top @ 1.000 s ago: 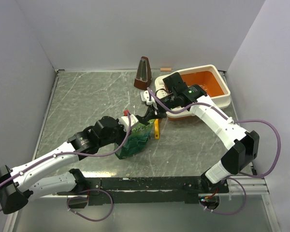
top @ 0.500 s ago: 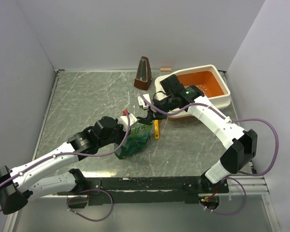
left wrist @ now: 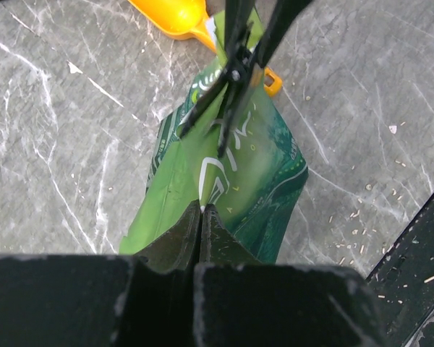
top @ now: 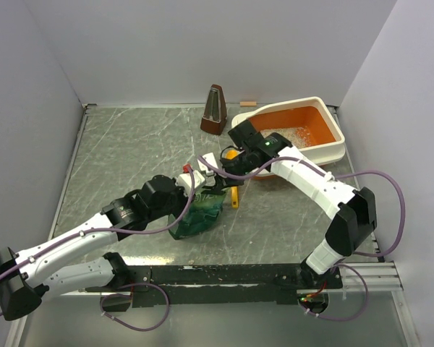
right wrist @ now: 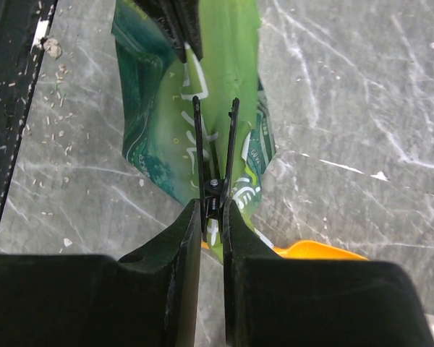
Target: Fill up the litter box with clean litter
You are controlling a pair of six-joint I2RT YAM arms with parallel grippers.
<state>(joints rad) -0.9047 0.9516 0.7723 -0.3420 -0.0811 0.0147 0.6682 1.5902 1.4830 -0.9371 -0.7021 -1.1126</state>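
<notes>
Nearest me, my left gripper [left wrist: 201, 210] is pressed together on the near edge of the green bag [left wrist: 231, 173], with the crinkled foil pinched between the pads. The bag is held up over the grey table [top: 130, 144], roughly mid-way between my two arms, its length running away from me.

At the bag's far end sits a black clip [right wrist: 213, 144], its two thin arms spread over the foil. My right gripper [right wrist: 213, 210] is clamped on the clip's pivot end, coming in from the far side, so my two grippers face each other along the bag.

Just beyond the clip lies the orange scoop [left wrist: 173, 14], partly under the bag's end; I cannot tell if they touch.

Further off, at the far right of the table, stands the box [top: 333, 153], well apart from the bag. A thin patch of pale litter [top: 293, 135] covers part of its orange floor.

Left of the box, near the back wall, a brown metronome [top: 215, 110] stands upright.
</notes>
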